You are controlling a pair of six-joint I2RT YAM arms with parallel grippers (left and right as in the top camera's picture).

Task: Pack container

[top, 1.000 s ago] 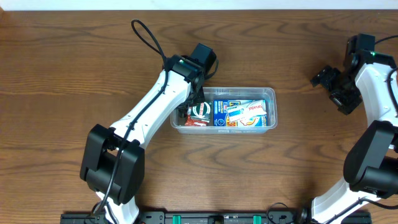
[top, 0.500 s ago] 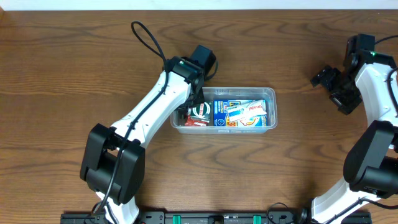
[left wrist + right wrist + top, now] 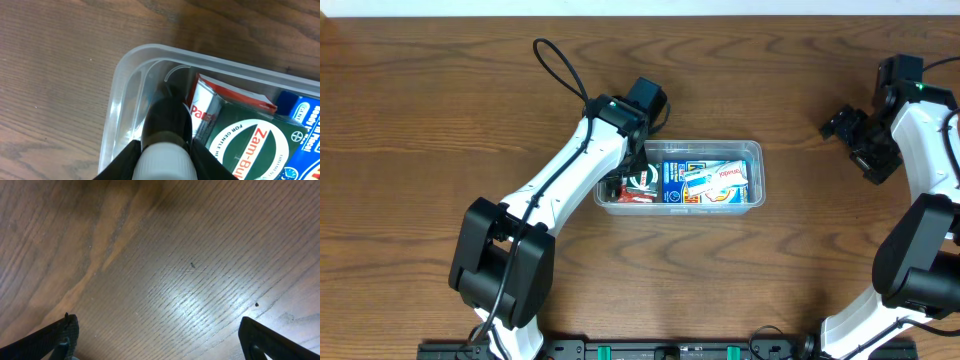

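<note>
The table (image 3: pixel 440 80) is carrying the container (image 3: pixel 754 150) at its middle, with boxes (image 3: pixel 705 182) lying inside. The left gripper (image 3: pixel 165 154) is reaching into the container's left end, its fingers flanking a dark, white-capped bottle (image 3: pixel 167 117); I cannot tell whether they are pinching it. The right gripper (image 3: pixel 160 337) is hovering over the table well apart, spread wide.

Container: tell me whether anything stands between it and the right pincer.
Nothing visible does. The right pincer hangs open off the container's right end, with only the wood of the table between them.
</note>
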